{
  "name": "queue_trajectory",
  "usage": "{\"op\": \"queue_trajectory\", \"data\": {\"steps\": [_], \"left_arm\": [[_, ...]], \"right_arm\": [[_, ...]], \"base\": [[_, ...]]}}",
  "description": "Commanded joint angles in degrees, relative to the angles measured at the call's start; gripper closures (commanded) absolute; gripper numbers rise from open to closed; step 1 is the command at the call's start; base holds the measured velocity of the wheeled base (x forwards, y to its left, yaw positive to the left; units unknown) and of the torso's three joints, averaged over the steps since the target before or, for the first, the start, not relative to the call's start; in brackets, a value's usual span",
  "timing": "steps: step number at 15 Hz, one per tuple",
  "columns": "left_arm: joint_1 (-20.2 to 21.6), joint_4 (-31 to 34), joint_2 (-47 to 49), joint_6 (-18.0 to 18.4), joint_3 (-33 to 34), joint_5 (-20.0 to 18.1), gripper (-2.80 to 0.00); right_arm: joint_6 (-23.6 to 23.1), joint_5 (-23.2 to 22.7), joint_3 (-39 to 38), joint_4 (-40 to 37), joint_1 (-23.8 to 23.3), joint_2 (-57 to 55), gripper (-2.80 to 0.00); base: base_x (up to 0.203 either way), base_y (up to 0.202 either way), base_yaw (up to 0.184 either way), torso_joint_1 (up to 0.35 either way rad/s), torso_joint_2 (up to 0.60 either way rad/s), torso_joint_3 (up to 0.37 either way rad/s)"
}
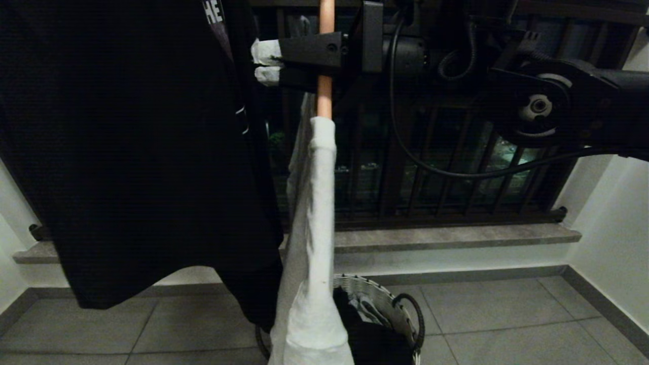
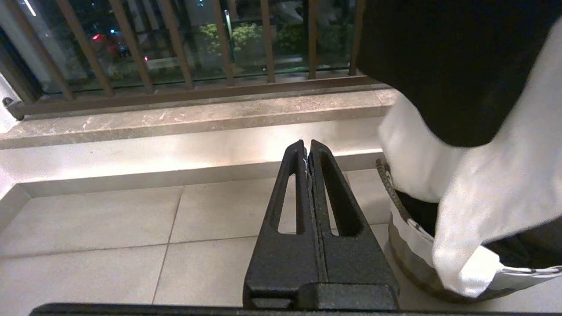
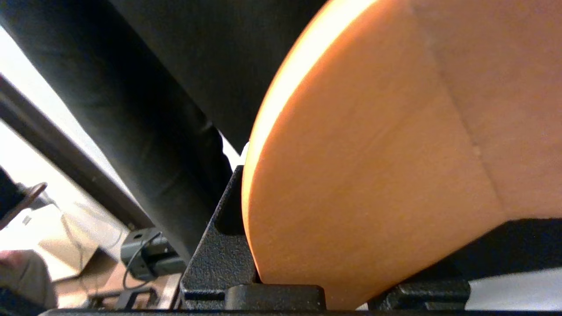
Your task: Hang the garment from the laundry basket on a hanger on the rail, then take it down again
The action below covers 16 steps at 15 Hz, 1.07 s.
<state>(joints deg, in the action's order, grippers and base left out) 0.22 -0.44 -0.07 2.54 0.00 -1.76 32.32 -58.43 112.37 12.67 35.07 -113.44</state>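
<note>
My right gripper (image 1: 267, 63) is high in the head view, shut on a wooden hanger (image 1: 325, 91) that stands upright between its fingers. That hanger (image 3: 373, 153) fills the right wrist view between the black fingers (image 3: 219, 250). A white garment (image 1: 314, 228) hangs from it, its lower end reaching down beside the laundry basket (image 1: 400, 304) on the floor. The left wrist view shows the same white garment (image 2: 483, 197) over the basket (image 2: 408, 245). My left gripper (image 2: 309, 149) is parked low, shut and empty. The rail is out of view.
A large black garment (image 1: 127, 152) hangs at the left, close beside the white one. Dark clothes lie inside the basket. Behind stand brown window bars (image 1: 456, 167) above a stone ledge (image 1: 446, 235). Grey floor tiles (image 1: 507, 324) spread to the right.
</note>
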Motion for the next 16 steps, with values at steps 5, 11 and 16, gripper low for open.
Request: {"op": "queue_trajectory", "data": {"steps": [5, 11, 16], "left_arm": [[0.0, 0.0, 0.0, 0.0, 0.2, 0.0, 0.0], [0.0, 0.0, 0.0, 0.0, 0.1, 0.0, 0.0], [0.0, 0.0, 0.0, 0.0, 0.2, 0.0, 0.0]], "right_arm": [[-0.5, -1.0, -10.5, 0.0, -6.5, 4.4, 0.0], [-5.7, -2.7, -18.0, 1.3, -12.5, 0.6, 0.0], [-9.7, -4.1, -24.8, 1.3, -14.0, -0.6, 0.0]], "base": [[0.0, 0.0, 0.0, 0.0, 0.0, 0.0], [0.0, 0.0, 0.0, 0.0, 0.0, 0.0], [0.0, 0.0, 0.0, 0.0, 0.0, 0.0]]}}
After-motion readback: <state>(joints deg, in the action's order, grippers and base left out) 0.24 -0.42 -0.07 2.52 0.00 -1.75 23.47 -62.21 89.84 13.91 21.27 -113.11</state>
